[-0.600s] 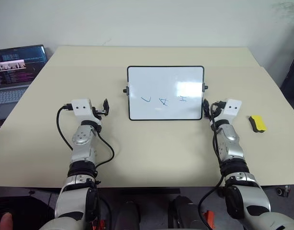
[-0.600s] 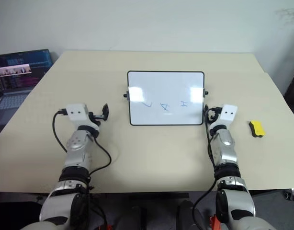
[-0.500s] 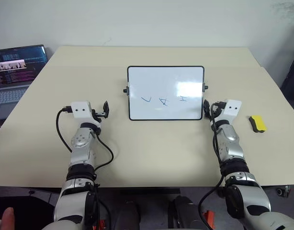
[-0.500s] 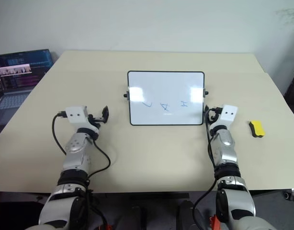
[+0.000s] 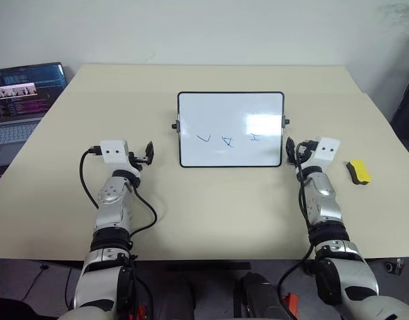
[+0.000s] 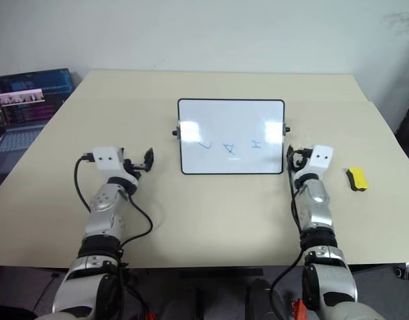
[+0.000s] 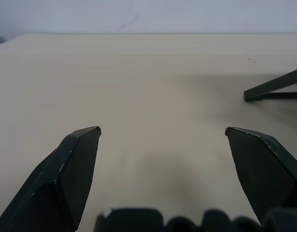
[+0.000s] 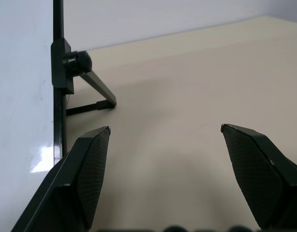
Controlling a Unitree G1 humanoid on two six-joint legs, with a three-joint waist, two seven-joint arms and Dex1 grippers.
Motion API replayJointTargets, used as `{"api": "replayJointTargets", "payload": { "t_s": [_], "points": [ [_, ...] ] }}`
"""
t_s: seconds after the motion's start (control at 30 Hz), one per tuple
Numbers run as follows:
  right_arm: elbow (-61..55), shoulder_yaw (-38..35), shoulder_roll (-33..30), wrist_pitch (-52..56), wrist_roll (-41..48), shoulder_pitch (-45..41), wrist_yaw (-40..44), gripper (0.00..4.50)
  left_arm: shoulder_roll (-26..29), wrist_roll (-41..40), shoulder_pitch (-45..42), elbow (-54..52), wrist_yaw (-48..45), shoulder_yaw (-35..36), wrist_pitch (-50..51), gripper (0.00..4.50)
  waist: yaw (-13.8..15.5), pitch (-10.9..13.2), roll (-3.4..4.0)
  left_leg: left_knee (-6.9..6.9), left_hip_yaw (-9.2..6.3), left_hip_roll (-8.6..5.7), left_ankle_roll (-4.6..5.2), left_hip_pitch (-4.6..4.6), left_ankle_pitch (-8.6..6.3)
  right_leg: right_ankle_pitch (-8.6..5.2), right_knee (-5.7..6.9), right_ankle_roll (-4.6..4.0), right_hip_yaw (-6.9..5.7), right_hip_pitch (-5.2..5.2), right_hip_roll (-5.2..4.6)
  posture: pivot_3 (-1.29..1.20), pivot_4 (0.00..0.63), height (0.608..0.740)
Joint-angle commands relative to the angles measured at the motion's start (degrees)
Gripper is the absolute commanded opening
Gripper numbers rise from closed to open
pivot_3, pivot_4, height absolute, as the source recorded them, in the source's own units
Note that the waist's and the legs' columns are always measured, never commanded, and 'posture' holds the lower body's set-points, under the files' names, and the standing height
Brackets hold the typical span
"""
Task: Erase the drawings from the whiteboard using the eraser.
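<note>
The whiteboard (image 5: 230,129) stands propped on a black stand near the middle of the beige table (image 5: 211,207), its face tilted toward the robot. On its lower half sit the 3 drawings (image 5: 228,139) in thin blue marker, side by side: a check-like curve, an A shape and an H shape. None of them looks wiped.

The eraser (image 5: 358,171), a small yellow block with a dark underside, lies flat on the table well to the right of the board, touched by nothing.

The left gripper (image 5: 149,152) hovers over the table to the left of the board, fingers spread and empty. The right gripper (image 8: 165,133) sits just beside the board's right edge, between board and eraser, also spread wide and holding nothing.

A laptop (image 5: 21,100) with a lit screen rests at the table's far left.
</note>
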Motion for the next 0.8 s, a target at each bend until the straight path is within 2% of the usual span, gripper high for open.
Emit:
{"api": "replayJointTargets", "payload": {
  "t_s": [0.03, 0.17, 0.3, 0.4, 0.47, 0.53, 0.57, 0.7, 0.8],
  "points": [
    [-7.31, -0.14, -0.98, 2.46, 0.49, 1.38, 0.13, 3.98, 2.58, -1.99, -0.86, -4.58, -3.69, 0.32, 2.16, 4.50, -0.08, 0.00, 0.00, 0.00, 0.00, 0.00, 0.00, 0.00, 0.00, 0.00, 0.00, 0.00, 0.00, 0.00, 0.00, 0.00, 0.150, 0.740],
    [-11.50, 0.16, -2.74, 5.47, 0.62, 2.69, 1.90, 3.98, 6.01, -2.94, -0.47, -9.80, -10.84, -1.79, 7.13, 4.50, -0.15, 0.00, 0.01, 0.00, 0.01, 0.00, 0.00, 0.00, 0.00, 0.00, 0.01, 0.00, 0.01, 0.00, 0.01, 0.00, 0.150, 0.740],
    [-22.82, -0.28, -5.19, 12.84, 3.53, 5.91, 4.73, 3.98, 14.27, -6.30, -0.21, -15.20, -21.95, -1.75, 14.68, 4.50, -0.25, 0.01, 0.02, -0.04, -0.04, 0.01, 0.00, -0.01, 0.00, -0.02, 0.00, -0.01, -0.03, -0.01, 0.03, 0.00, 0.150, 0.740],
    [-28.88, -1.24, -7.49, 18.39, 6.04, 7.11, 5.95, 3.98, 17.68, -4.39, -1.03, -16.67, -23.31, -2.72, 14.09, 4.50, -0.11, 0.02, 0.03, -0.06, -0.04, 0.01, 0.00, -0.01, 0.00, -0.04, -0.02, -0.01, -0.02, -0.02, 0.02, 0.00, 0.150, 0.740],
    [-33.03, -3.48, -10.40, 24.25, 8.10, 6.74, 5.15, 3.98, 18.68, -7.75, -2.47, -21.62, -26.21, -2.73, 18.01, 4.50, 0.04, 0.04, 0.03, -0.02, -0.04, 0.01, 0.00, -0.01, 0.00, -0.04, -0.01, -0.01, -0.03, 0.00, 0.01, 0.00, 0.150, 0.740],
    [-35.01, -5.71, -14.26, 30.01, 9.99, 5.76, 5.07, 3.98, 18.59, -10.82, -4.14, -26.30, -29.57, -4.00, 22.76, 4.50, 0.53, 0.05, 0.01, 0.02, -0.07, 0.00, 0.00, -0.07, 0.00, -0.04, 0.00, -0.01, -0.07, 0.00, 0.00, 0.00, 0.150, 0.740],
    [-35.10, -5.84, -18.24, 35.28, 9.47, 5.39, 5.52, 3.98, 17.84, -12.76, -5.25, -28.79, -31.61, -5.53, 25.67, 4.50, 0.75, 0.05, 0.01, 0.08, -0.15, -0.03, 0.00, -0.17, 0.00, -0.04, -0.01, -0.01, -0.15, 0.00, -0.03, 0.00, 0.150, 0.740],
    [-34.38, -9.37, -28.59, 54.23, 14.29, 2.70, 7.14, 3.98, 11.03, -20.55, -9.59, -34.35, -37.29, -10.97, 34.12, 4.50, 1.86, 0.05, 0.01, 0.15, -0.23, -0.12, 0.00, -0.28, 0.00, -0.04, -0.10, 0.01, -0.26, 0.00, -0.13, 0.00, 0.150, 0.740],
    [-31.34, -9.21, -33.58, 61.80, 13.67, 1.07, 7.31, 3.98, 5.56, -17.46, -12.04, -31.61, -38.85, -16.83, 32.63, 4.50, 1.78, 0.05, 0.01, 0.12, -0.24, -0.12, 0.02, -0.27, -0.01, -0.05, -0.14, 0.01, -0.26, 0.02, -0.09, 0.00, 0.150, 0.740]
  ]
}}
